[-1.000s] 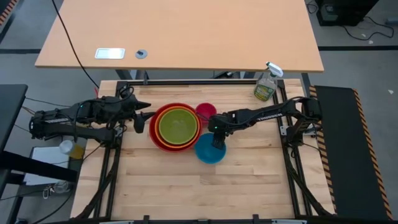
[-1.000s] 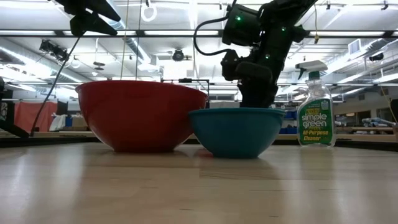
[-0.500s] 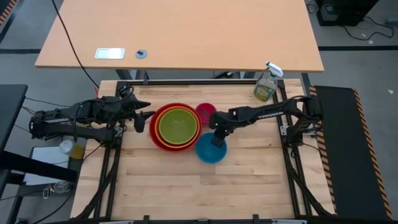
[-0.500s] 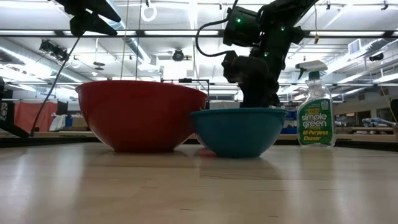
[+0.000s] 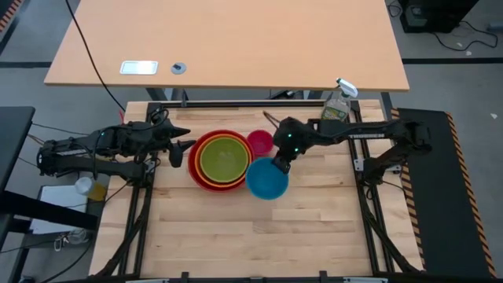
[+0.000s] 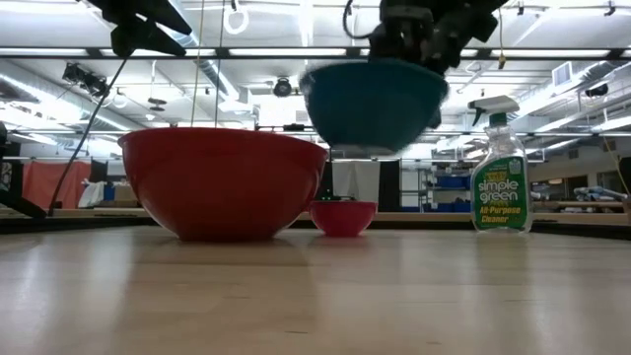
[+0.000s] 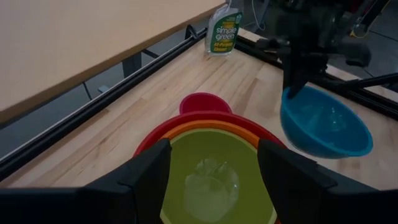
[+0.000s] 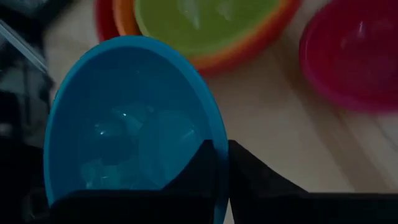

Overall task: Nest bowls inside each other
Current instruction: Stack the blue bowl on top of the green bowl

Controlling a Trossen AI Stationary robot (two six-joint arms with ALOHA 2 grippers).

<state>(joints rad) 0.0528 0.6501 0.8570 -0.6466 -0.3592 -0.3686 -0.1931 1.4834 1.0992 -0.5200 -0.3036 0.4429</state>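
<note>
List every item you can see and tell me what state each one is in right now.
Blue bowl: held off the table by its rim.
Green bowl: nested in orange.
Orange bowl: nested in red.
Red bowl: on table.
Pink bowl: on table, empty.
Right claw: shut on blue bowl.
Left claw: open, empty.
Spray bottle: upright.

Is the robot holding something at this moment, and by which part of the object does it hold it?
Yes. The right gripper is shut on the rim of the blue bowl, holding it in the air above the table. The left gripper is open and holds nothing.

Spray bottle (image 5: 338, 104) at table's (image 5: 236, 236) far right corner — upright, w/ green label.
</note>
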